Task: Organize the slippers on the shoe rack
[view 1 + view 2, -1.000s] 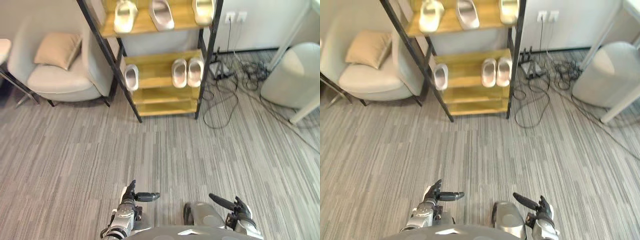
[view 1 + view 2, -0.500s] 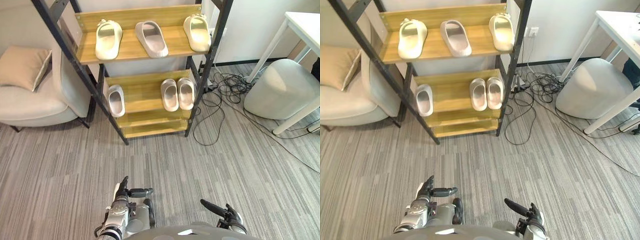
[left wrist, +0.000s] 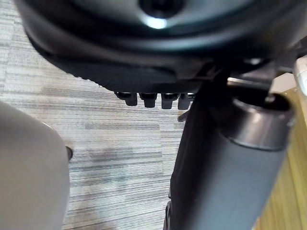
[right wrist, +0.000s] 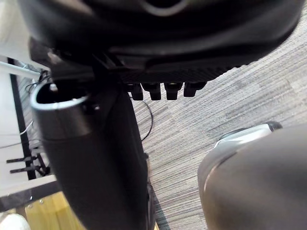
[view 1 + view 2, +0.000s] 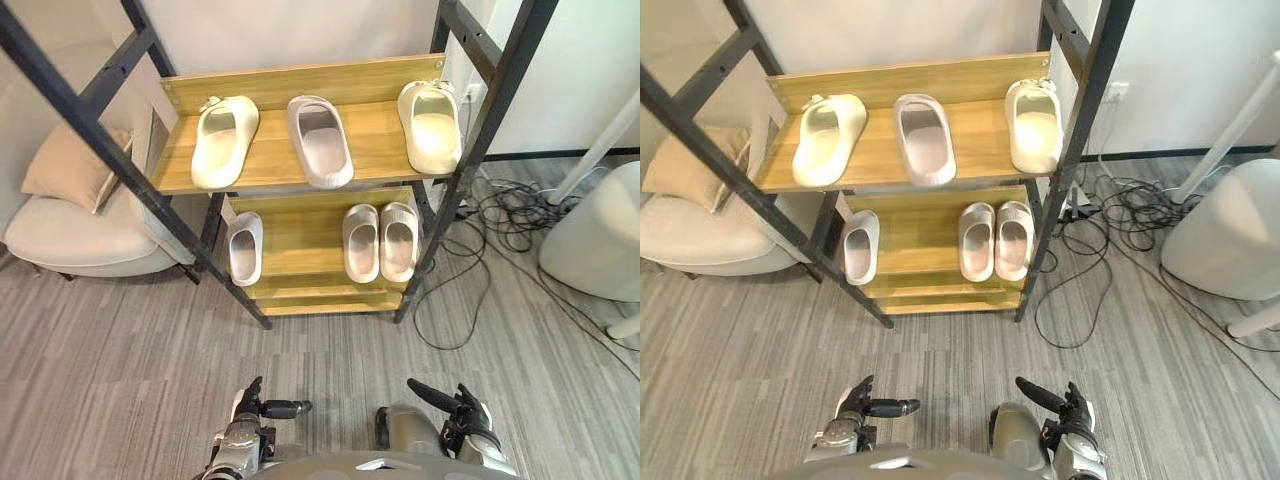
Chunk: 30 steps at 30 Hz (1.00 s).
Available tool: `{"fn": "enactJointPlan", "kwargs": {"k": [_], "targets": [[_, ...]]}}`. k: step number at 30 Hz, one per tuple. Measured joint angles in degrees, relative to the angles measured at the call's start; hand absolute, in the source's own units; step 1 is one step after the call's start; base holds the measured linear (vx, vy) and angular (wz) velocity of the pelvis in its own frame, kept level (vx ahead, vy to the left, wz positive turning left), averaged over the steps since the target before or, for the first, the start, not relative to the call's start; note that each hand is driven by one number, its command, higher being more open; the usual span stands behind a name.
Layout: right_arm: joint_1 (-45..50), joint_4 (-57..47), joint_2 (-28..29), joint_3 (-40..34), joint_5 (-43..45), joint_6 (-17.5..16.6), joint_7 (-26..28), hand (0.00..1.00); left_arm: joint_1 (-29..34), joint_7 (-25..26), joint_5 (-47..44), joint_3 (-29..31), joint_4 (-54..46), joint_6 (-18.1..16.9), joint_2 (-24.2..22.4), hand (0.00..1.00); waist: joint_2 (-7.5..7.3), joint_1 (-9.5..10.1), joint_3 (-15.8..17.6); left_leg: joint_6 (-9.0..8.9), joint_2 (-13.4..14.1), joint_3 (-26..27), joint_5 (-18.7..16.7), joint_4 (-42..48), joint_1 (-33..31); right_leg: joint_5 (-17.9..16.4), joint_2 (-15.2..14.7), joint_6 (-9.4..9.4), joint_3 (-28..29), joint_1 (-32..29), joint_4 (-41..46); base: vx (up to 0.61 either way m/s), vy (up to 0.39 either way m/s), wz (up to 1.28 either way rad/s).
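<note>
Nearest, low over the grey striped carpet, the left hand and the right hand hang with nothing in them. Each has its thumb stuck out toward the middle, and its fingers lie straight and loose in a row, those of the right likewise. Both hands are well apart from the shoe rack, a black metal frame with wooden shelves that stands farther ahead. All the slippers are on the rack. On its middle shelf a single pale grey slipper lies at the left end. A matching pair sits side by side, touching, near the right post. On the shelf above lie three larger ones, spaced apart: a cream slipper at the left, angled a little, a mauve-grey slipper in the middle, angled the other way, and a second cream slipper close to the right post. Their closed toe ends seem to face the back board. Left of the rack stands a pale armchair with a beige cushion. To its right black cables trail on the floor toward a rounded pale stool.
</note>
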Motion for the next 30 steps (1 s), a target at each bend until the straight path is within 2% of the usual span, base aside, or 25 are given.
{"fn": "enactJointPlan", "kwargs": {"k": [2, 3, 4, 5, 6, 7, 8, 9, 10, 11, 12, 15, 17, 20, 25, 29, 30], "targets": [[0.22, -0.11, 0.43, 0.09, 0.32, 0.00, 0.04, 1.00, -0.53, -0.25, 0.42, 0.72, -0.89, -0.06, -0.57, 1.00, -1.10, -0.34, 0.66, -0.32, 0.82, 0.09, 0.19, 6.82, -2.44, -1.06, -0.73, -0.04, -2.25, 2.79, -1.39, 0.15, -0.179, 0.83], [0.85, -0.66, 0.73, 0.29, 0.95, -0.02, 0.07, 1.00, -1.09, -0.46, 0.71, 1.55, -1.63, 0.03, -1.41, 1.00, -1.52, -0.24, 0.84, -0.81, 2.53, 0.75, 0.47, 16.51, -7.07, -2.00, -0.95, -0.34, -4.25, 4.80, -2.44, 0.14, -0.183, 0.73], [1.06, -0.94, 0.84, 0.34, 1.03, 0.02, 0.07, 1.00, -1.03, -0.53, 0.76, 1.67, -2.24, 0.04, -1.91, 1.00, -1.46, -0.16, 0.81, -1.38, 3.62, 1.64, 1.03, 20.61, -9.08, -2.33, -0.77, -0.51, -4.86, 5.47, -2.69, 0.13, -0.157, 0.64], [1.28, -1.27, 1.02, 1.11, 1.60, -0.02, 0.05, 1.00, -0.83, -0.64, 0.77, 1.57, -3.18, -0.01, -2.59, 1.00, -1.66, -0.06, 0.98, -0.74, 5.98, 4.11, 2.41, 27.22, -12.35, -3.01, -0.50, -0.84, -5.64, 6.78, -3.12, 0.11, -0.085, 0.25], [1.27, -1.35, 1.26, 1.37, 1.96, 0.01, 0.05, 1.00, -0.94, -0.84, 0.75, 1.47, -3.24, 0.07, -3.01, 1.00, -1.52, -0.01, 1.01, 0.20, 7.93, 6.92, 1.49, 31.14, -13.52, -3.31, -0.26, -1.08, -5.68, 8.16, -3.79, 0.14, -0.003, 0.10], [1.28, -1.42, 1.45, 1.31, 2.01, 0.02, 0.03, 1.00, -0.91, -0.87, 0.75, 1.41, -3.24, 0.07, -3.21, 1.00, -1.47, 0.01, 1.00, 0.42, 8.57, 8.30, 0.56, 31.31, -13.67, -3.29, -0.24, -1.08, -5.57, 9.02, -4.41, 0.17, 0.059, -0.08], [1.34, -1.44, 1.59, 1.27, 2.00, 0.07, -0.03, 1.00, -0.91, -0.99, 0.73, 0.84, -3.22, 0.09, -3.21, 1.00, -1.56, 0.05, 0.99, 0.29, 8.45, 9.49, -1.45, 28.37, -14.01, -3.11, -0.47, -0.77, -4.93, 10.45, -5.68, 0.12, 0.072, -0.12], [1.38, -1.44, 1.59, 1.27, 2.00, 0.08, -0.03, 1.00, -0.93, -0.99, 0.73, 0.75, -3.23, 0.08, -3.21, 1.00, -1.58, 0.11, 1.00, 0.26, 8.29, 9.49, -1.76, 27.64, -14.02, -3.05, -0.50, -0.66, -4.74, 10.65, -5.90, 0.12, 0.149, -0.28], [1.52, -1.15, 1.60, 1.20, 1.97, 0.07, -0.16, 1.00, -1.04, -0.92, 0.72, 0.45, -3.39, 0.06, -3.17, 1.00, -1.74, 0.65, 1.00, 0.26, 6.28, 8.60, -2.38, 20.52, -14.07, -2.66, -1.21, 0.03, -3.69, 11.35, -6.70, 0.10, 0.144, -0.34], [1.54, -1.07, 1.55, 1.12, 1.97, 0.09, -0.31, 1.00, -0.98, -0.91, 0.72, 0.13, -3.40, 0.01, -3.17, 1.00, -1.60, 0.77, 0.87, 0.12, 4.36, 7.34, -1.22, 14.47, -13.87, -2.54, -1.45, 0.57, -2.74, 11.23, -6.67, 0.19, 0.254, -0.55], [1.28, -0.50, 0.51, 1.04, 1.87, 0.14, -0.41, 1.00, -0.94, -0.93, 0.65, -1.30, -2.82, -0.03, -2.78, 1.00, -0.44, 0.97, 0.24, -0.83, 2.73, 5.29, 2.44, 7.26, -12.90, -2.99, -0.68, 2.49, -0.70, 10.65, -6.59, 0.16, 0.183, -0.37], [1.13, -0.05, 1.73, 0.22, 1.87, 0.30, -0.58, 1.00, -1.06, -0.85, 0.71, -2.95, -2.25, 0.14, -1.13, 1.00, -2.08, 0.74, 0.01, 0.07, 0.94, 6.72, 3.03, 4.61, -11.22, -2.01, -1.63, 3.99, 2.73, 11.24, -9.29, 0.13, 0.151, -0.22], [1.25, 0.11, 1.87, 0.19, 1.76, 0.32, -0.52, 1.00, -1.06, -0.94, 0.75, -3.25, -1.85, 0.11, -0.16, 1.00, -2.48, 0.84, -0.25, 0.32, 0.30, 7.75, 3.18, 3.02, -10.08, -1.43, -2.02, 4.54, 3.50, 11.89, -10.84, 0.10, 0.121, -0.18], [1.00, 1.43, 1.71, 0.30, 1.56, 0.27, -0.53, 1.00, -0.89, -0.96, 0.86, -4.66, -0.34, 0.13, 1.34, 1.00, -2.46, 0.67, -0.78, 0.64, -0.91, 8.02, 5.10, -2.79, -6.73, 0.10, -2.17, 4.71, 3.54, 14.39, -14.88, 0.08, 0.042, -0.04], [-0.13, 3.32, 0.29, 4.08, -0.67, 0.21, -0.36, 1.00, -0.92, -1.05, 1.08, -7.82, 0.12, 0.11, 2.49, 1.00, -2.32, 0.70, -1.14, 0.76, -1.30, 7.16, 8.34, -8.54, -5.40, 2.33, -1.41, 4.10, 3.34, 15.26, -18.48, 0.04, -0.017, 0.11], [-1.15, 4.03, -0.61, 9.53, -5.12, 0.26, 0.48, 1.00, -1.00, -1.69, 2.48, -10.31, 0.44, -0.01, 3.22, 1.00, -2.71, 0.71, -1.28, 0.85, -1.62, 4.86, 9.47, -10.79, -4.04, 2.88, -1.20, 3.94, 1.91, 17.38, -20.52, 0.00, -0.024, 0.20], [-1.60, 3.93, -1.15, 13.79, -8.13, 0.19, 0.97, 1.00, -0.98, -1.88, 3.48, -10.84, 0.45, -0.11, 3.36, 1.00, -2.94, 0.81, -1.57, 0.73, -1.69, 4.22, 9.75, -11.13, -3.99, 3.20, -1.15, 3.97, 1.35, 18.15, -21.36, -0.01, -0.012, 0.22]]}}
